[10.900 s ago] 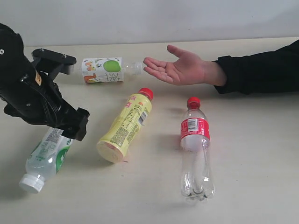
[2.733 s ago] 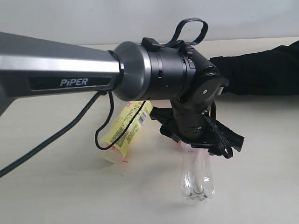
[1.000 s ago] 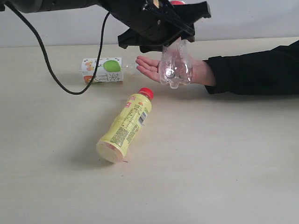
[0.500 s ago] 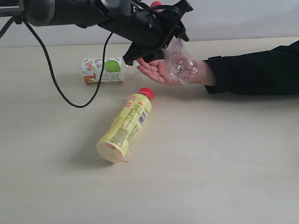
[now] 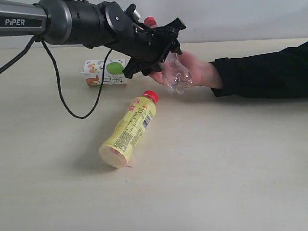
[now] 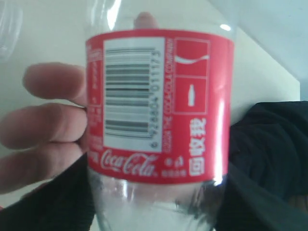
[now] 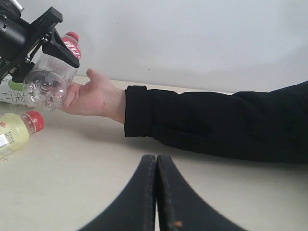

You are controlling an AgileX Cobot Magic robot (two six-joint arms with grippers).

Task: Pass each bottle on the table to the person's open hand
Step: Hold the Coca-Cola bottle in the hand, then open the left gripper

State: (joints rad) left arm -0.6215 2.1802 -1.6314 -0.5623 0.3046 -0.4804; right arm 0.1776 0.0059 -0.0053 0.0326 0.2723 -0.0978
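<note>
Three bottles. Right pincer (image 7: 156, 192) pressed closed, empty. Below the left pincer (image 5: 161, 48), a yellow bottle (image 5: 129, 129) with red cap lies on the table (image 5: 231, 168). The left pincer clamps a clear Coca-Cola bottle (image 6: 156, 103) with red barcode label, against the open hand (image 5: 199, 72). Green-apple bottle (image 5: 105, 72) behind. Arm (image 5: 29, 21) marked PiPER.

My left arm (image 5: 72, 21) reaches in from the left side of the exterior view, close to level and well raised. Its wrist (image 5: 113, 26) is rolled, so the left gripper (image 5: 156, 45) angles down and away at the far end. The fingers (image 5: 174, 26) are clamped across the upper body of the clear bottle (image 5: 175, 77), one above it and one below. My right gripper (image 7: 156, 161) appears only in its own wrist view. Its two fingers are pressed flat together along their whole length and point straight ahead.
</note>
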